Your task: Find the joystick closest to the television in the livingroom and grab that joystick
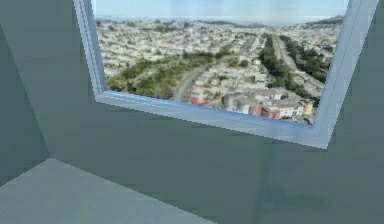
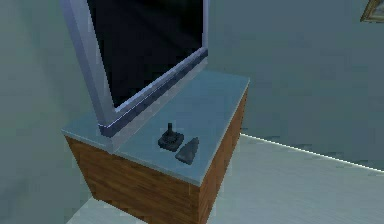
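Note:
A small dark joystick (image 2: 171,136) with an upright stick stands on the grey top of a wooden stand (image 2: 215,95), just in front of the television (image 2: 140,50), a large dark screen in a pale blue frame. Beside the joystick lies a flat dark wedge-shaped thing (image 2: 188,150), perhaps a remote control.
The forward view faces a grey wall with a big window (image 1: 215,60) onto a city. Grey floor (image 1: 70,195) shows at the lower left there. In the arm side view pale floor (image 2: 300,185) lies right of the stand. A picture frame corner (image 2: 374,10) hangs at the top right.

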You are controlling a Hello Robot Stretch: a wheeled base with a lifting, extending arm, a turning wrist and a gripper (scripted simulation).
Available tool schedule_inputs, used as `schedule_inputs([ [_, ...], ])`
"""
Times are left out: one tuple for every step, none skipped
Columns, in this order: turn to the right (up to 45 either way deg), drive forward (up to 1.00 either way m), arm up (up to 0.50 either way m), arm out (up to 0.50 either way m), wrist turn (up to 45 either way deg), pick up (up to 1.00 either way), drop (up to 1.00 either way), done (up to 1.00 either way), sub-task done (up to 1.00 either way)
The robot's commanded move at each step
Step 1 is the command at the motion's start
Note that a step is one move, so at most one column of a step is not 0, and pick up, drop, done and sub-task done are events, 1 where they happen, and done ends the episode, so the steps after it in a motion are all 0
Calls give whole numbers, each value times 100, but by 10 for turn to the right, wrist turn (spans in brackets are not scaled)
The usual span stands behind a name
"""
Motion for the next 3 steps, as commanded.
schedule_inputs([
  [0,0,34,0,0,0,0,0,0],
  [0,0,0,44,0,0,0,0,0],
  [0,0,0,0,450,0,0,0,0],
])
